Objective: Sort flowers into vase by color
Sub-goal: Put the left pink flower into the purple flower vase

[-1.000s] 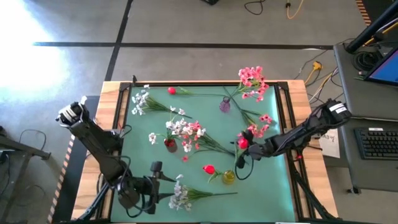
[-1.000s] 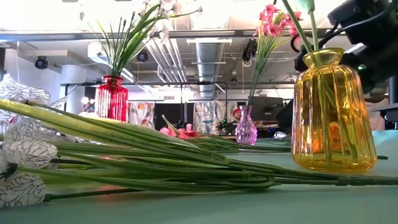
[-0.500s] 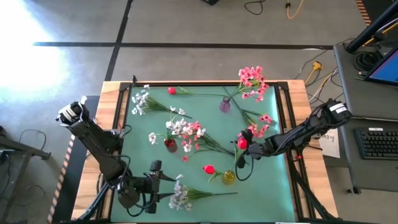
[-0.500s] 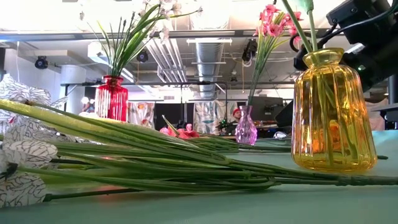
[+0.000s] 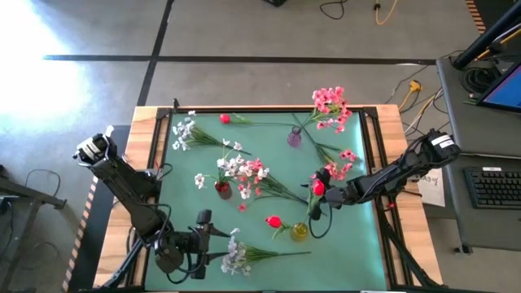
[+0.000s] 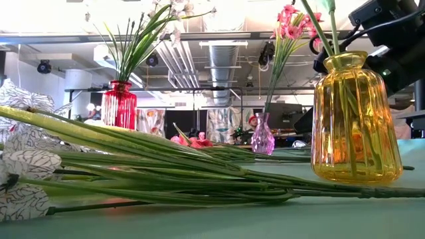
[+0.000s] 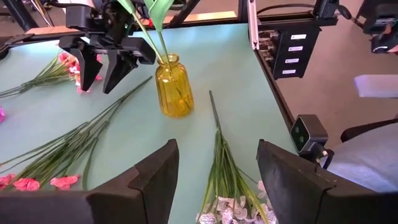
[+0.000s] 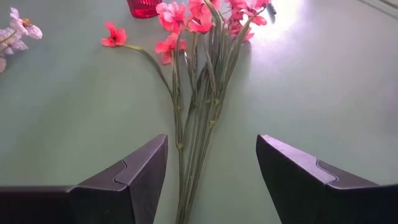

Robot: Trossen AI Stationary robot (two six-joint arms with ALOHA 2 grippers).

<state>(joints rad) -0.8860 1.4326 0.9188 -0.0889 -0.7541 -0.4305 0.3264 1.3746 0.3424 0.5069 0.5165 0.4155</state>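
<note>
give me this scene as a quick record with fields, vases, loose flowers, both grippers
yellow vase: near front edge, holds two green stems
red vase: mid-mat, white blossoms in it
purple vase: toward back, pink blossoms in it
white spray: loose, lying flat at front
pink spray: loose, lying flat on the mat
left gripper: open, beside white spray
right gripper: open, above pink spray's stems, next to yellow vase

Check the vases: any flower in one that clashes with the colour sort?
Red vase holds white blossoms only. Purple vase holds pink spray only. Yellow vase holds two green stems; their blooms aren't clear.
</note>
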